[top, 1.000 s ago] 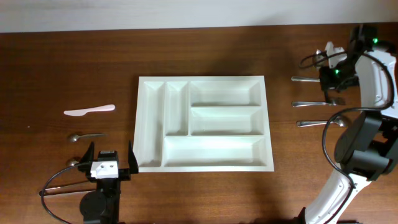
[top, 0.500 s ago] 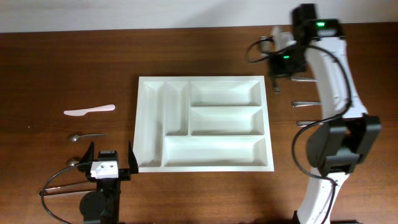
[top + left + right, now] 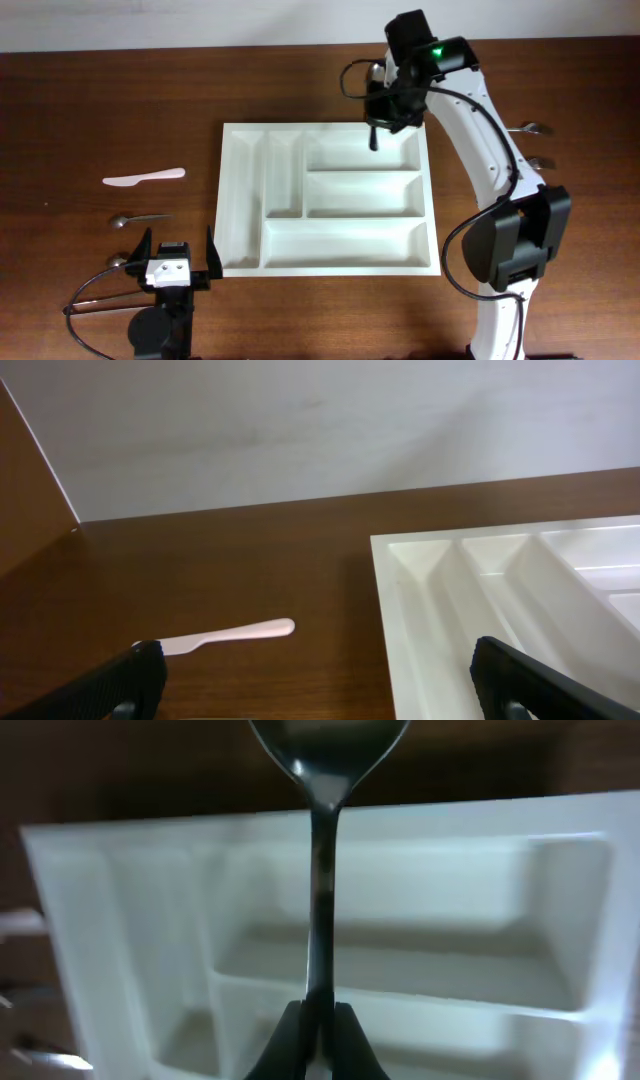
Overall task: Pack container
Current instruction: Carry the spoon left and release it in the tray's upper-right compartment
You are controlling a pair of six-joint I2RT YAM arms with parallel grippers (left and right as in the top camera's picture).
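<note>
At desk (image 3: pixel 90 90) centre, container (image 3: pixel 330 127): large white plastic tray, judged light, stiff, slick, best gripped by its rim; right hand (image 3: pixel 318 1025) pinching spoon (image 3: pixel 322 870) handle above it, left hand (image 3: pixel 176 250) spread.

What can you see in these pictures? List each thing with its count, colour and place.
Tray: 1, white, table centre, empty.
Knife: 1, pale pink, left of tray.
Loose spoons: 2, silver, left of tray, nearer the robot than knife.
Cutlery ends: 2, silver, right, behind the arm.
Held spoon: 1, silver, above tray's far right compartment.
Table: 1, brown wood.
Left gripper: 1, black, open, by tray's near left corner.
Right gripper: 1, black, shut on held spoon.
</note>
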